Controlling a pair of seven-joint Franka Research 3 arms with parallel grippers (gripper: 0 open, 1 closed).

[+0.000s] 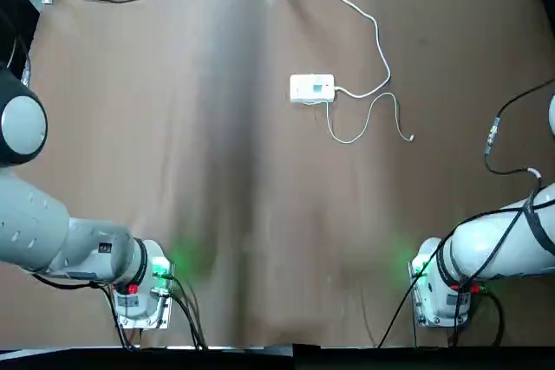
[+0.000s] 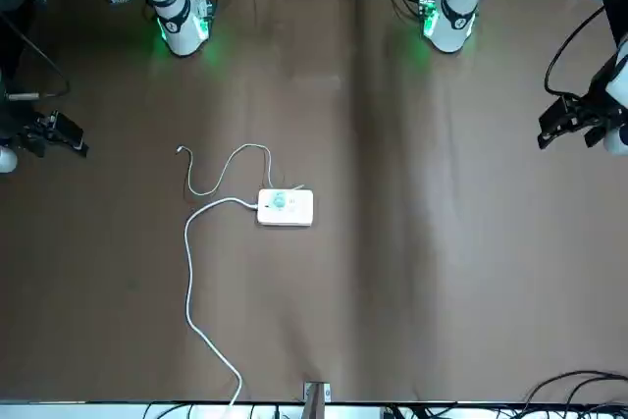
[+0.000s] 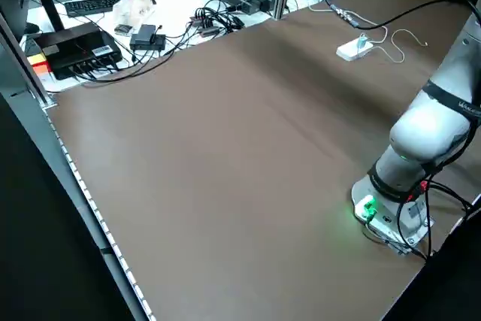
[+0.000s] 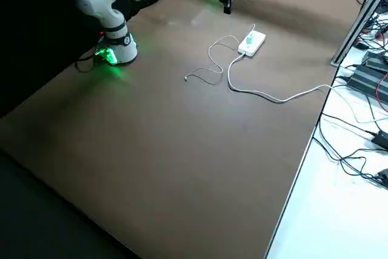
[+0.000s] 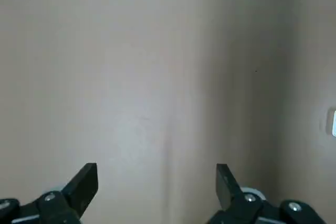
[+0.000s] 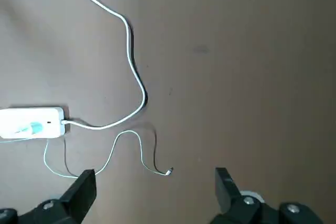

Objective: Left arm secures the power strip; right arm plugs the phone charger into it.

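While the left gripper (image 5: pixel 157 176) is held wide open over the left side of the table (image 1: pixel 260 171), with nothing gripped, the right gripper (image 6: pixel 156 177) is likewise held wide open and empty over the right side. Between them, beyond the table's middle toward its far edge, the white power strip (image 1: pixel 303 88) is seen lying flat, its thick cord (image 1: pixel 379 45) led off over that edge. The teal phone charger (image 2: pixel 279 200) is set on the strip's upper face, though how fully it is seated cannot be told, and its thin cable (image 1: pixel 368 119) is looped toward the right.
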